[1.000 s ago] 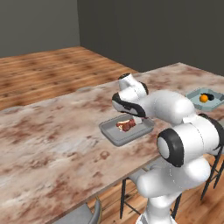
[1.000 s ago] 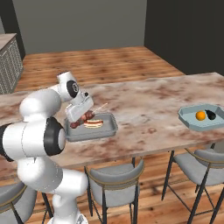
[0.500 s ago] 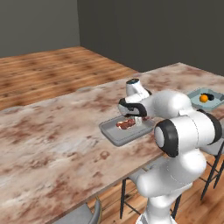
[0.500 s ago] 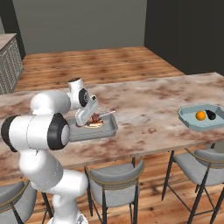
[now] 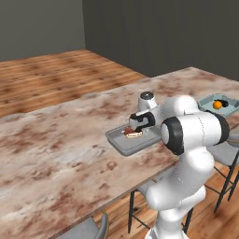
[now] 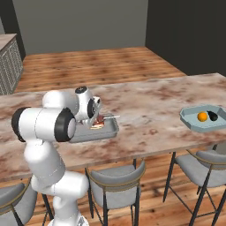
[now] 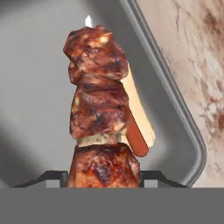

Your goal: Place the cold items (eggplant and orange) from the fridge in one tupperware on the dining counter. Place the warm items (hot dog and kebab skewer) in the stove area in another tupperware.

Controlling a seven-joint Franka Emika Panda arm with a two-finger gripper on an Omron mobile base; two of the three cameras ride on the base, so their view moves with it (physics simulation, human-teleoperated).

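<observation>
Lowered tool (image 7: 103, 177) — kebab skewer (image 7: 101, 127) over hot dog (image 7: 138, 127)

Left base cam: behind the arm, left side, looking forward and down across the bench (image 5: 60, 140). Right base cam: same from the right. Both share the grey tray (image 5: 122, 144) mid-bench and a second tray (image 6: 190, 120) at the far end. Hand cam: very close, facing into the grey tray.
</observation>
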